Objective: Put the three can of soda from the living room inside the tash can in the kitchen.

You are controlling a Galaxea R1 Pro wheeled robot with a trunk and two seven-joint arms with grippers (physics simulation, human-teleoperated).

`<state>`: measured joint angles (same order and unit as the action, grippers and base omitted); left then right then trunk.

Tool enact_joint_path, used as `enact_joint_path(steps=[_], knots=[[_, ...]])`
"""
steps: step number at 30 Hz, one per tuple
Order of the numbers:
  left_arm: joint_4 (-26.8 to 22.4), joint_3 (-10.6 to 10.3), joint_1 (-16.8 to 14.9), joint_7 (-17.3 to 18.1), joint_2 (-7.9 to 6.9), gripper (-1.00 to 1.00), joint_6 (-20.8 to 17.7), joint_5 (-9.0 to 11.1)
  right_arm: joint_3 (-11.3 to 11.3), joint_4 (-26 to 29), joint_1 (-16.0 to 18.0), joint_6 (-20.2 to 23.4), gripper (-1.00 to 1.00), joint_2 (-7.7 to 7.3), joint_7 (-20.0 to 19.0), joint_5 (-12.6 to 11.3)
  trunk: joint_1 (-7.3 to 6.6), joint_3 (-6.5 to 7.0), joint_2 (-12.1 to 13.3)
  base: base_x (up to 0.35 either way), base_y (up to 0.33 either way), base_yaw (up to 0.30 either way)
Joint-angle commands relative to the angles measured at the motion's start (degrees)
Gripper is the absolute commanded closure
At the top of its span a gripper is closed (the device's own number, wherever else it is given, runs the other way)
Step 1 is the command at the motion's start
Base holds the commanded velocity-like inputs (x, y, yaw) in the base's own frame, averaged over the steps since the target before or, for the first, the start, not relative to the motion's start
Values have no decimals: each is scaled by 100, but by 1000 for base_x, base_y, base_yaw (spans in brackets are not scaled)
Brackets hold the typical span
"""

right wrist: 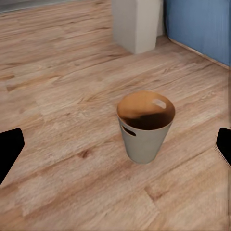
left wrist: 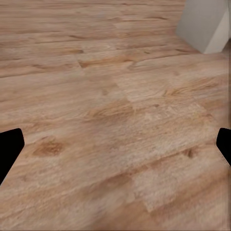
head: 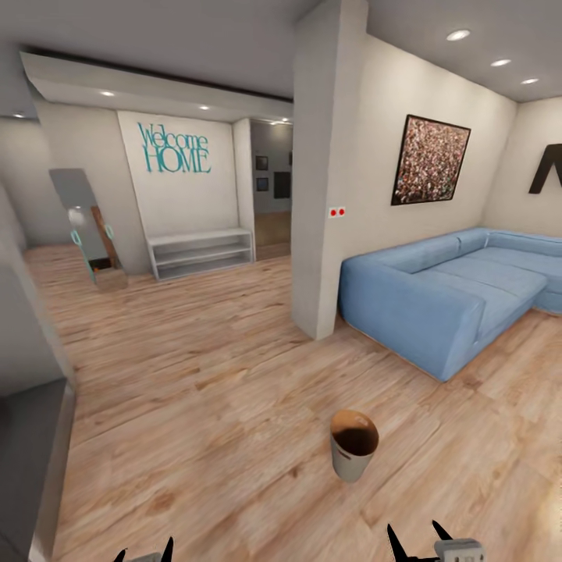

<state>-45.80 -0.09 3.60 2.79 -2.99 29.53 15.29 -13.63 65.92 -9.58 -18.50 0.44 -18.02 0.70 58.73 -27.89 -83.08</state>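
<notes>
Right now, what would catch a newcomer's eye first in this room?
The blue sofa along the right wall, and the teal Welcome Home lettering on the far wall. Closer in, a small grey bin stands alone on the wood floor, just ahead of the right gripper.

Wood floor (head: 195, 390) under bin (head: 353, 457), sofa (head: 453, 293).
</notes>
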Motion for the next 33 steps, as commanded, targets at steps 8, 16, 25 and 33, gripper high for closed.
enact_joint_path(steps=[8,16,25,33], knots=[[0,14,0,-6,-3,-100,6,0,1,0,0,-4,-100,-1,0,0,0,-1,0,148,-164,0],[1,2,0,1,-7,-100,1,0,1,0,0,-1,-100,0,0,0,0,-2,0,185,-19,0],[1,0,0,10,-8,-100,5,0,1,0,0,-4,-100,0,0,0,0,-2,0,212,-1,0],[1,0,0,17,-8,-100,4,0,1,-6,0,-4,-100,-2,0,0,0,-2,0,166,0,0]])
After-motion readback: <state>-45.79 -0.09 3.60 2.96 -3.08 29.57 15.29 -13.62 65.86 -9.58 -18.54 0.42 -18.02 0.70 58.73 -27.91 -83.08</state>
